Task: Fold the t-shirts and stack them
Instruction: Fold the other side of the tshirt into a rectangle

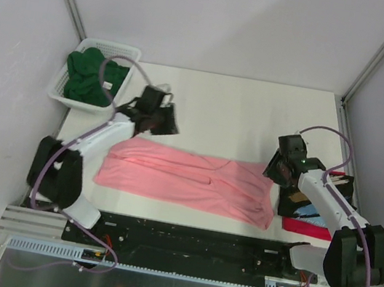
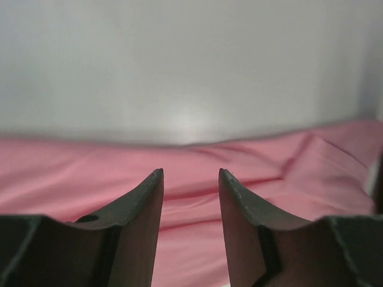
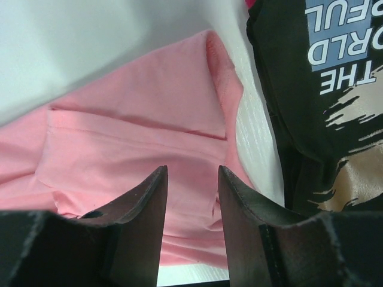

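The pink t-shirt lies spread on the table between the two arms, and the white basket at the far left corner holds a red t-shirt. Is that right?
Not quite. The white basket holds a dark green t-shirt, not a red one, as the top external view shows. The rest stands: the pink t-shirt lies spread on the table between the two arms.

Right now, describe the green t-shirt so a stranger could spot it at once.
Start at the white table, then go to its far left corner, where a white mesh basket sits. The dark green t-shirt lies crumpled inside it, the only shirt in a basket; the pink t-shirt lies stretched out on the table.
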Robot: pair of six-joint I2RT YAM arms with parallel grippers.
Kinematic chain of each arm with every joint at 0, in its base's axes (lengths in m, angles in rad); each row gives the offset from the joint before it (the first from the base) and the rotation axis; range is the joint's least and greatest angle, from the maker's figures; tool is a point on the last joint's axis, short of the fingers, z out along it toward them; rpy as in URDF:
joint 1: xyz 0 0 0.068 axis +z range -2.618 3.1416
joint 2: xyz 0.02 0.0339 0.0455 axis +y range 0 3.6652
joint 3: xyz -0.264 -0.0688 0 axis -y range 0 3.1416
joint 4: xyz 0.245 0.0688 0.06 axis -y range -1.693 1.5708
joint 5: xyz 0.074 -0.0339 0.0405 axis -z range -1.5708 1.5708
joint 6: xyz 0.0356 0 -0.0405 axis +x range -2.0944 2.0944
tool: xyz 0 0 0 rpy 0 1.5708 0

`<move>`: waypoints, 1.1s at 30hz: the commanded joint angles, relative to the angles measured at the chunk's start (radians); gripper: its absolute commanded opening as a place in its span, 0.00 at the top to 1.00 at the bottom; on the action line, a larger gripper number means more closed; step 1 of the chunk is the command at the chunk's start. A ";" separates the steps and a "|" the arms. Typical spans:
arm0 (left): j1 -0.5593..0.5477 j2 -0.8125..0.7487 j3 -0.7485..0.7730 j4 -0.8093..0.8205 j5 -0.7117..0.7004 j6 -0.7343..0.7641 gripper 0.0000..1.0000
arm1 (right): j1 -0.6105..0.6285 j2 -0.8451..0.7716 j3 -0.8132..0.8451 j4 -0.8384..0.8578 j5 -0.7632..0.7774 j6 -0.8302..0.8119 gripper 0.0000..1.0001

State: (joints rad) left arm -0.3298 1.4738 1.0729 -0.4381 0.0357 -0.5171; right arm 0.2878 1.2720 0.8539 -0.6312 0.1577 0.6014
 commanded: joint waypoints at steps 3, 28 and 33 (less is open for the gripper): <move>-0.253 0.287 0.238 0.130 0.184 0.037 0.54 | -0.016 0.002 -0.004 0.022 -0.013 0.008 0.57; -0.453 0.703 0.559 0.139 0.246 0.048 0.52 | -0.029 -0.037 -0.110 0.052 -0.051 0.026 0.57; -0.458 0.699 0.547 0.139 0.241 0.043 0.61 | -0.030 -0.032 -0.113 0.058 -0.053 0.025 0.57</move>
State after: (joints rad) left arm -0.7776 2.1807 1.5925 -0.3141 0.2871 -0.4889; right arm 0.2642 1.2583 0.7483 -0.5987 0.1055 0.6205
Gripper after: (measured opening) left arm 0.429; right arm 0.431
